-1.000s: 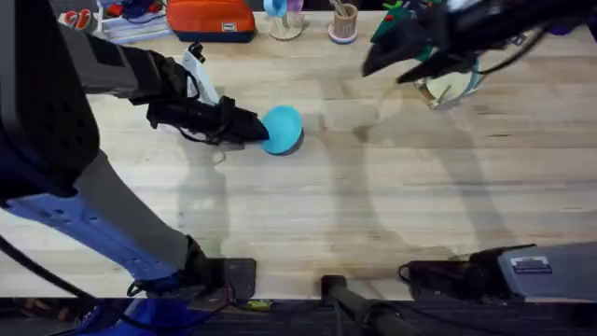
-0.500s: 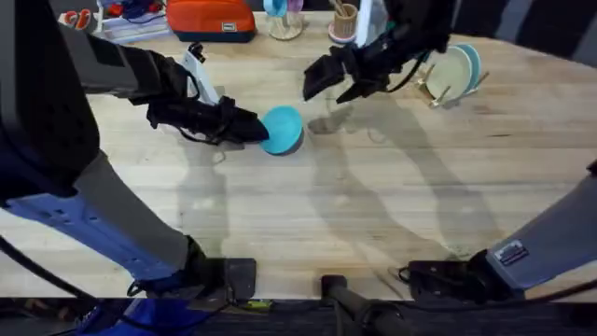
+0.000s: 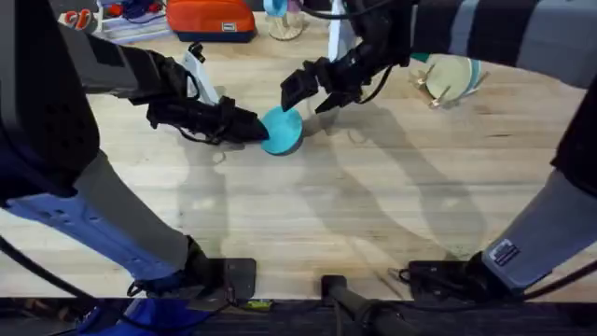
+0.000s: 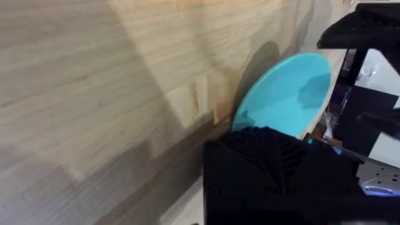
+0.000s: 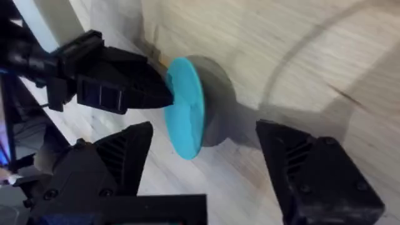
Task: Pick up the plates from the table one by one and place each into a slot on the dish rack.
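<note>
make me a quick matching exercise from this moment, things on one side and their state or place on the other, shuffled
Things:
1. turquoise plate
2. left gripper
3. right gripper
4. cream plate

States or places:
a. open, just beyond the turquoise plate
b. standing in the dish rack
c. held up on edge above the table
d. shut on a plate's rim

Pairs: 1-c, 2-d, 3-a, 4-b

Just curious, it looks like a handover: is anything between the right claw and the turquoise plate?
Nothing: in the right wrist view, bare table separates the open right gripper from the turquoise plate.
</note>
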Available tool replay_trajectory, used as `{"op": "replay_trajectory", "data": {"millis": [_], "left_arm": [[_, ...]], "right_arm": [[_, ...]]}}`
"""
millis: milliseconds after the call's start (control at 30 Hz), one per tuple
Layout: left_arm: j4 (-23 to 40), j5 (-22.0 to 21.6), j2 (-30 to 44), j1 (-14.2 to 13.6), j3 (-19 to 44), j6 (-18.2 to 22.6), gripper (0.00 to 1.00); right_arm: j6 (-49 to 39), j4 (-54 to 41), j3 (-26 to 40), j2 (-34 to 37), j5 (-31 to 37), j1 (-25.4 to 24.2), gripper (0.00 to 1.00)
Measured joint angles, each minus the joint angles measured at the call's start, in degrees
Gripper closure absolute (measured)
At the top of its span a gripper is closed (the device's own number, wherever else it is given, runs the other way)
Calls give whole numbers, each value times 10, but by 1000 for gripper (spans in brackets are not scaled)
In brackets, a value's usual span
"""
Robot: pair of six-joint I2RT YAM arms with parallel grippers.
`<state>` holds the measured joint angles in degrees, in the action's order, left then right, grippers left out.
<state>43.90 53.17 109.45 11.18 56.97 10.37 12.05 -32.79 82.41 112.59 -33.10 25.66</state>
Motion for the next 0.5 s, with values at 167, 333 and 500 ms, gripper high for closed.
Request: {"op": "replay_trajectory", "data": {"millis": [167, 333, 500], "left_arm": [[0, 0, 0, 0, 0, 0, 960], [0, 0, 0, 0, 0, 0, 960], [0, 0, 0, 0, 0, 0, 961]], "right_arm": [[17, 0, 0, 17, -1, 15, 8], [26, 1, 0, 34, -3, 23, 8], [28, 2, 1, 34, -3, 24, 7]]}}
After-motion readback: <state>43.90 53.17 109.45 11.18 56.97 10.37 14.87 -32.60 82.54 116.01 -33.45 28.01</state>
